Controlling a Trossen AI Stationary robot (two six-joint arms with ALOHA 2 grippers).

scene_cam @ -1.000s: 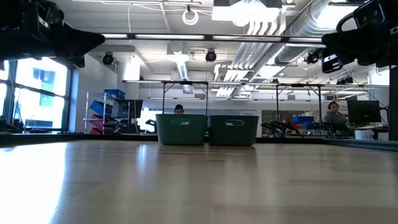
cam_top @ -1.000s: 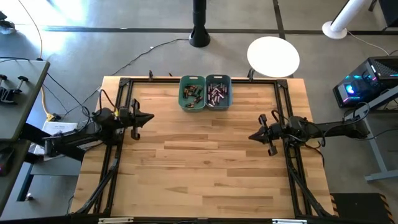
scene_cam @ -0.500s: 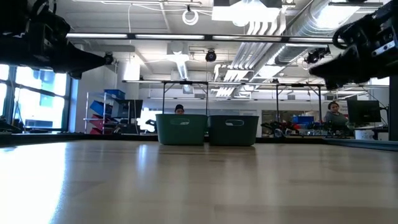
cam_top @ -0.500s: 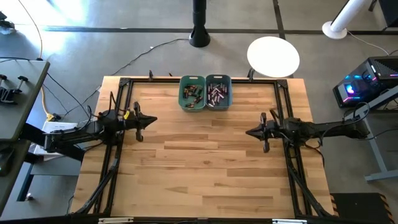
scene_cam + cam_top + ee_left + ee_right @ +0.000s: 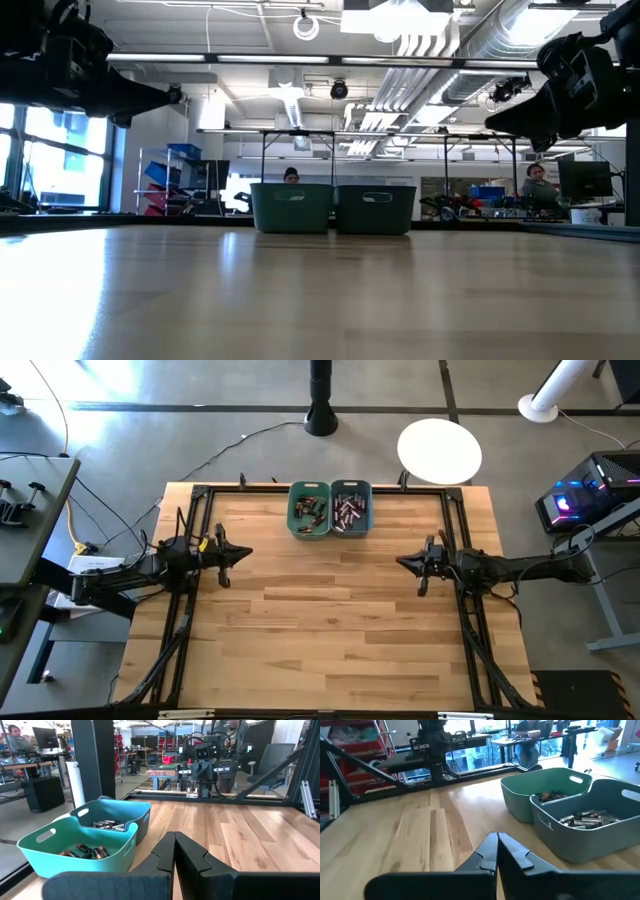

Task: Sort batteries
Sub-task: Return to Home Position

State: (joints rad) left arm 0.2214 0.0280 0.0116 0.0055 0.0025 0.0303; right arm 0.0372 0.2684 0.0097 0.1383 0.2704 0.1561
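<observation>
Two small bins stand side by side at the middle of the table's far edge. The green bin [image 5: 310, 510] holds copper-brown and dark batteries [image 5: 85, 851]. The teal bin [image 5: 351, 508] to its right holds silvery batteries [image 5: 582, 819]. My left gripper [image 5: 247, 552] hovers at the table's left side, shut and holding nothing, pointing level toward the right. My right gripper [image 5: 400, 562] hovers at the right side, shut and holding nothing, pointing toward the left. Both stand well short of the bins.
Bare wood [image 5: 320, 620] lies between the two arms and toward the near edge. Black frame rails [image 5: 188, 610] run along the table's left and right sides. A white round disc [image 5: 440, 448] and a black post [image 5: 320, 415] stand beyond the far edge. People sit in the room behind.
Both grippers have tipped down toward level and stayed shut. My right gripper has also rolled at its wrist, and its tip has swung a little toward the far edge. My left gripper has kept still over the last half second.
</observation>
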